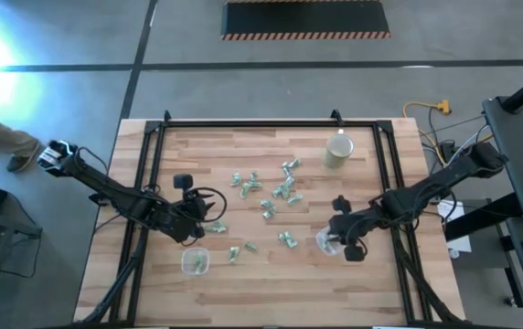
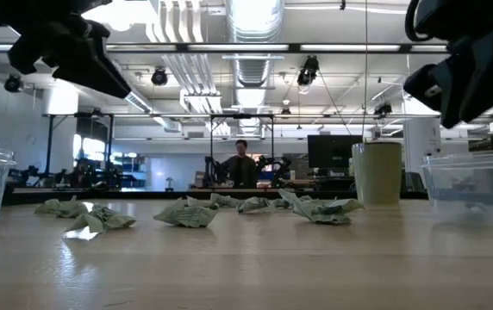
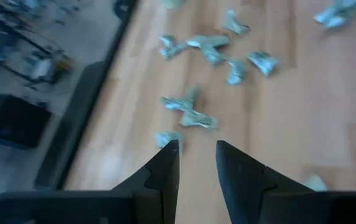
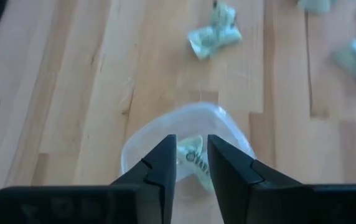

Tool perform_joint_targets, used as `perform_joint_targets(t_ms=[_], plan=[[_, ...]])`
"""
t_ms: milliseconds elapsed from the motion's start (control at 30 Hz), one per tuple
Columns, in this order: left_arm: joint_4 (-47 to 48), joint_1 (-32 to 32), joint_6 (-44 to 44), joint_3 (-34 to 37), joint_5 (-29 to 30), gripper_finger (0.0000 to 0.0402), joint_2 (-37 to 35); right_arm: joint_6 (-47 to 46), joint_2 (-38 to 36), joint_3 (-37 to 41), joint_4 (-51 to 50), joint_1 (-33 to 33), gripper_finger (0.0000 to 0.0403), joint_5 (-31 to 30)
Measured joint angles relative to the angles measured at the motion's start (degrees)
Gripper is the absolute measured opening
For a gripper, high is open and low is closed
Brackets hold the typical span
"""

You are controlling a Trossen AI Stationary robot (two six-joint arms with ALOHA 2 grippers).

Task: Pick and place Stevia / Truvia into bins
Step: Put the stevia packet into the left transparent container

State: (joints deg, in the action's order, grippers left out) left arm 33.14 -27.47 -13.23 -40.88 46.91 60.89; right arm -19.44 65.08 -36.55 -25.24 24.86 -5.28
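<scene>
Parted slightly, the right gripper [image 4: 192, 158] is hanging above the right bin [image 4: 228, 124], its jaws empty, a Stevia sachet [image 4: 192, 155] lying in the bin below. Left gripper [image 3: 196, 163], empty and narrowly parted, is hovering over scattered sachets [image 3: 187, 112].

Seen from above, the sachets [image 1: 271, 194] scatter across the table's [image 1: 271, 292] centre, crowding passage there. A beige cup [image 1: 338, 151] stands upright at about 1 o'clock from the scatter. One clear tub [image 1: 195, 261] sits at 7 o'clock, the other [image 1: 327, 241] at 4 o'clock, under the right gripper [image 1: 342, 239]. The left gripper [image 1: 208, 217] blocks the 8 o'clock side. Bare wood lies open along the 6 o'clock edge.
</scene>
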Motion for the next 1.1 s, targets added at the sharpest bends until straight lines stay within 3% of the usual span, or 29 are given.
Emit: perform_joint_targets(t_ms=[100,233,500,667,867,1100], plan=[[1.23,1.64,-1.68,0.01,-6.56,0.0089,0.3,2.99,-0.07,-1.81,-0.05,0.0,0.0082,-0.76],[8.71,4.71,-10.19,-0.37,-15.07,0.0089,0.08,8.18,-0.07,-4.63,0.03,0.0,0.0073,-1.53],[21.74,7.02,-19.47,-0.17,-21.71,0.0089,0.16,17.63,-0.09,-7.42,0.1,0.0,0.0059,-8.53],[21.86,8.49,-19.48,0.19,-22.98,0.0089,0.14,18.62,-0.09,-7.45,0.14,-0.02,0.0061,-12.98],[21.27,12.52,-14.1,1.23,-23.78,0.0089,0.23,18.62,-0.08,-7.34,0.15,0.0,0.0063,-13.06],[15.29,18.67,-5.57,4.34,-33.43,0.0089,0.6,18.41,-0.07,-7.32,0.16,0.0,0.0059,-12.94]])
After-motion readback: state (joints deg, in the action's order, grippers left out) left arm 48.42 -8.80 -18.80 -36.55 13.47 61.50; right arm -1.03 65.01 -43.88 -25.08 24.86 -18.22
